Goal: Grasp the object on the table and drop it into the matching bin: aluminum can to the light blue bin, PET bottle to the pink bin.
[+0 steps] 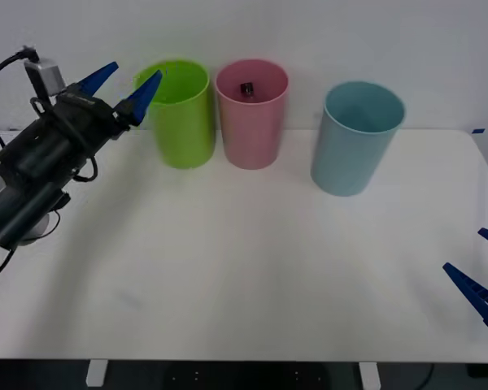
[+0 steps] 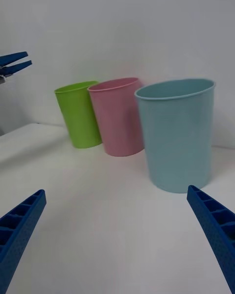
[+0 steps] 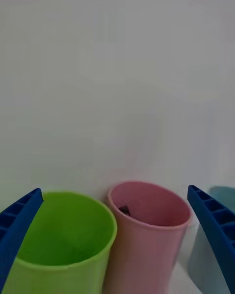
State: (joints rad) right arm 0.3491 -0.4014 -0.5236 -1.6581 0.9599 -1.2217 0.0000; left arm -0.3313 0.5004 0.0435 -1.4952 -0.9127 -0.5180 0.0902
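L claw [image 1: 126, 85] open by green bin [image 1: 179, 114] | PET bottle [image 1: 247, 88] in pink bin [image 1: 251, 114]

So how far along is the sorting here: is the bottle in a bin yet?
It looks done: the bottle lies inside the pink bin. Nothing is in hand: the left pincer hangs open beside the lime green bin, the right pincer open at the table edge. Nothing looks left to sort.

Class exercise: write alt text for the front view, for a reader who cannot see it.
A small dark-capped bottle lies inside the pink bin, which stands between a lime green bin and a light blue bin on a white table. The open left end effector is raised beside the green bin.
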